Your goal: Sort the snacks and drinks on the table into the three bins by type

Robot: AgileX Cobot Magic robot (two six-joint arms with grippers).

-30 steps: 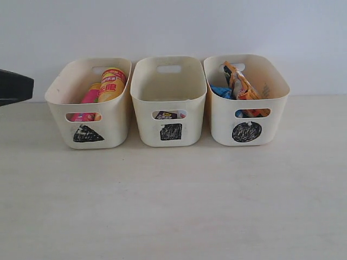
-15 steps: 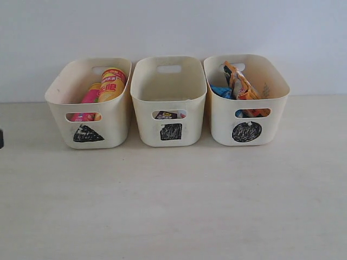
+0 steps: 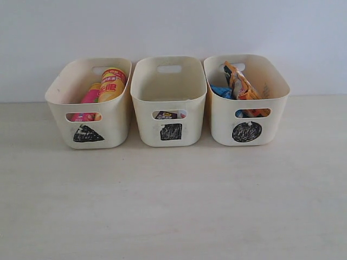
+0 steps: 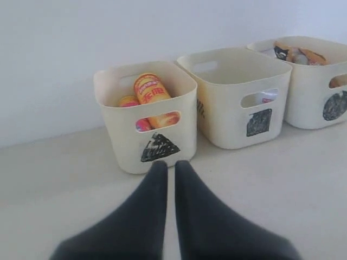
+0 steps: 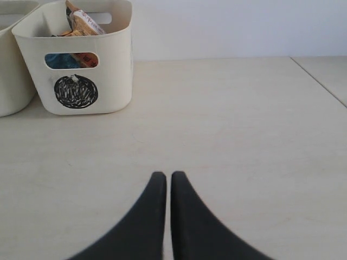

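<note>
Left fingers pressed together, empty, well apart from the triangle bin holding the yellow chip tube. Right fingers likewise closed, empty, well apart from the circle bin.

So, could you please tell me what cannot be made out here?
The carton in the square bin: exterior view, a sliver through the handle cutout; wall hides the rest.
The blue bag in the circle bin: exterior view, mostly behind the orange bag and wall.
The pink tube in the triangle bin: same view, behind the yellow tube.
</note>
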